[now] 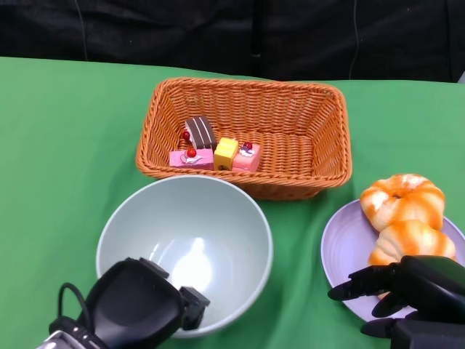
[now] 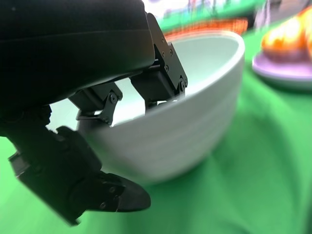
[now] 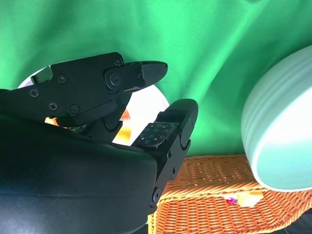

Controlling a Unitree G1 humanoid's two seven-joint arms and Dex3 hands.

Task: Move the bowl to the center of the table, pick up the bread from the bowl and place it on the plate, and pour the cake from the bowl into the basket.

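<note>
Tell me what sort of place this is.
Probably a robot test table set up as a play kitchen, not a real one. A green cloth covers the table before a black backdrop, and toy cakes lie in a wicker basket beside a plate of bread.

Woven wicker basket (image 1: 320,138), glossy smooth bowl (image 1: 218,218), matt green cloth (image 1: 65,145), glossy plate (image 1: 338,254)

A green-covered table (image 1: 65,123) carries a bowl (image 1: 218,218), a basket (image 1: 320,138) and a plate (image 1: 341,254). The basket stands just behind the bowl. The plate lies to the bowl's right.
</note>
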